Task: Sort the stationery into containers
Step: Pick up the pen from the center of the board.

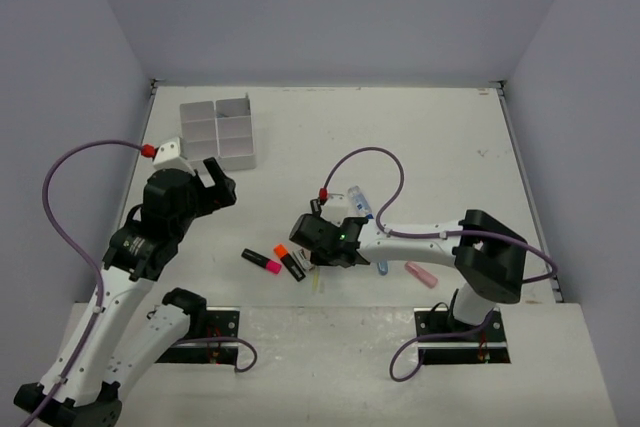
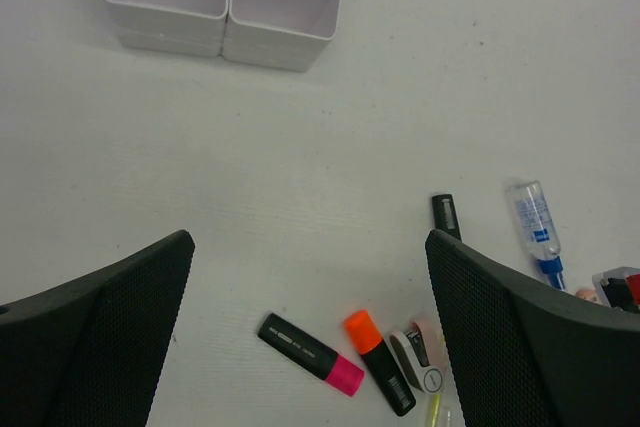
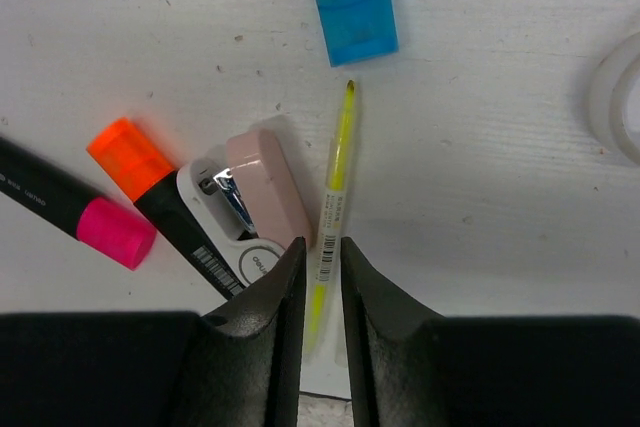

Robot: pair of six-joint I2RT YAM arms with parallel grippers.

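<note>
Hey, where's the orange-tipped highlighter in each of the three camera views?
Top external: the orange-tipped highlighter lies just below picture centre, slightly left.
Left wrist: the highlighter sits at the bottom edge, right of centre.
Right wrist: the highlighter is at the left, angled down-right.
Shared landmark: the pink-tipped highlighter, immediately left of it throughout.

The right jaws, narrowed about the pen [image 3: 338, 162], have a pink-white stapler [image 3: 270, 187] crowding one side, an orange highlighter [image 3: 130, 157] hard against it. On the pen's other side, bare surface [image 3: 480, 197] runs to the tape ring [image 3: 603, 97]; a blue highlighter [image 3: 352, 2] lies ahead. Between tray [image 1: 240, 160] and clutter the surface lies wide open.
</note>
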